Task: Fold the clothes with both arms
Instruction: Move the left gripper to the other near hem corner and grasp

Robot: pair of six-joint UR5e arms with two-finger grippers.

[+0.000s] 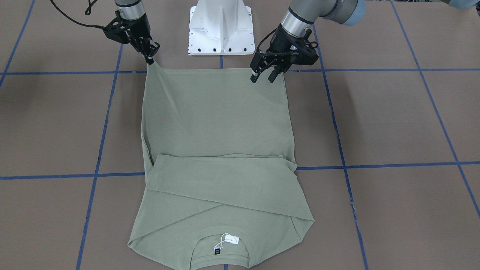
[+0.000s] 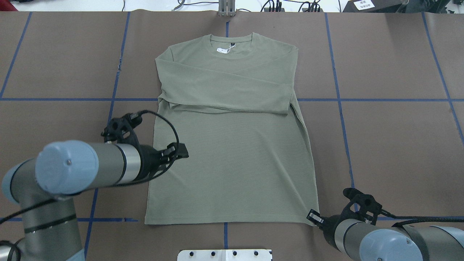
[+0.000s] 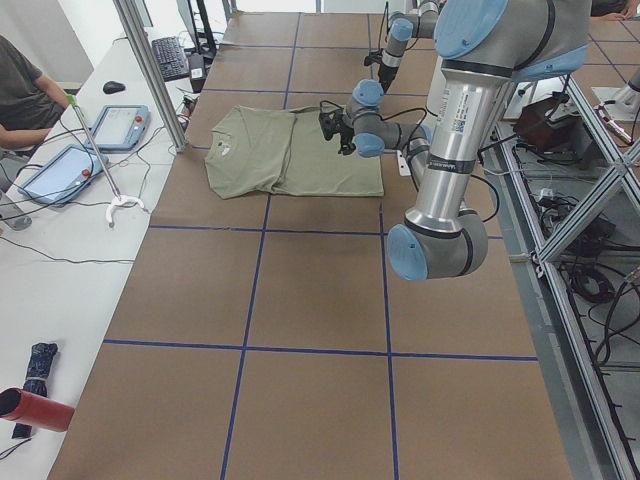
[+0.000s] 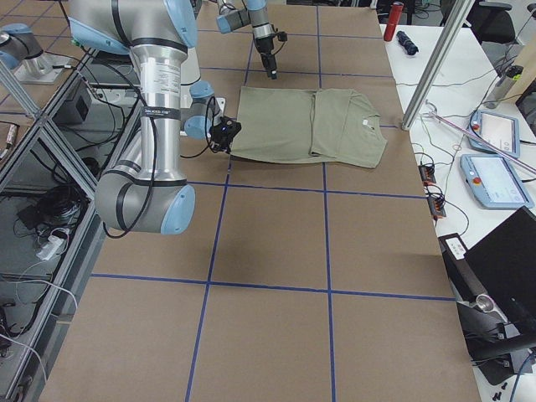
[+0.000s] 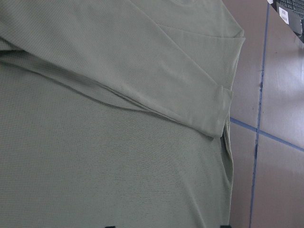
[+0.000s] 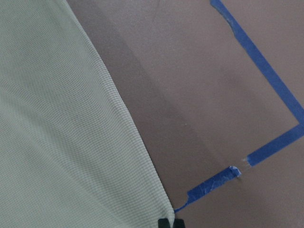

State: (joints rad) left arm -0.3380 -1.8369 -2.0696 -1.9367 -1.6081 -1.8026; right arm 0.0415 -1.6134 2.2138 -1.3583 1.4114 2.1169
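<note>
We've got the shirt (image 1: pixel 217 123) flat on the table (image 1: pixel 393 123), sleeves folded across the chest, collar away from the robot; right gripper (image 1: pixel 150 59) is pinching one hem corner, left gripper (image 1: pixel 262 79) hangs spread open over the other

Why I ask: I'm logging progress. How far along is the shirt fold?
Done: both sleeves lie folded across the shirt. In hand: the right gripper pinches one hem corner; the left gripper is open near the other, not gripping. Left: folding the body.

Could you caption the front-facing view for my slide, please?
Right gripper pinches one hem corner of the green shirt; left gripper open near the other.
</note>
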